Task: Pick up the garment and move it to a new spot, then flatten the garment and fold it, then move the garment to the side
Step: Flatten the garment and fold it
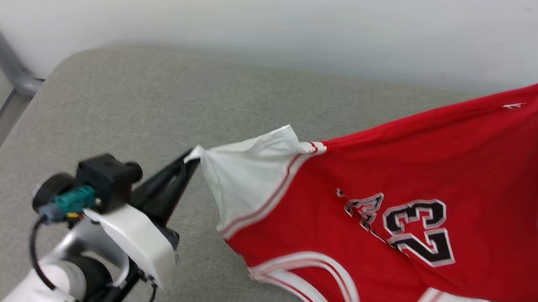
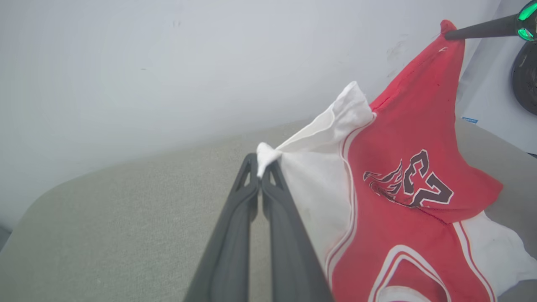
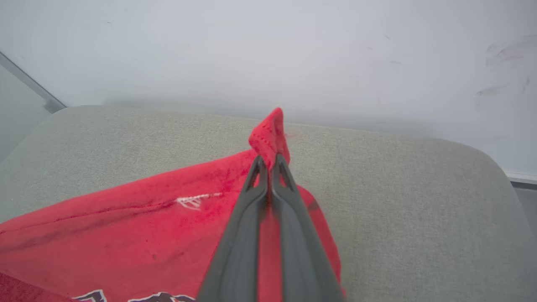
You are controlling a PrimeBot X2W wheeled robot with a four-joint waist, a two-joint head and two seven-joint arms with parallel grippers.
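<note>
Grey upholstered cushion point(image 1: 114, 90) beneath a white wall point(image 1: 277, 11) lies under the garment point(image 1: 365, 175), which is held up stretched. Fingers of the left gripper point(image 2: 261, 163) pinch its white sleeve tip; those of the right gripper point(image 3: 268, 161) pinch a red corner.

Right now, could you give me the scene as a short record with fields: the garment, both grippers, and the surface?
garment: red jersey, stretched between both grippers, number side facing the head camera
left gripper: shut on the tip of a white sleeve
right gripper: shut on a red corner of the garment
surface: grey cushion
lower part of garment: appears to rest on the cushion
background: pale wall
</note>
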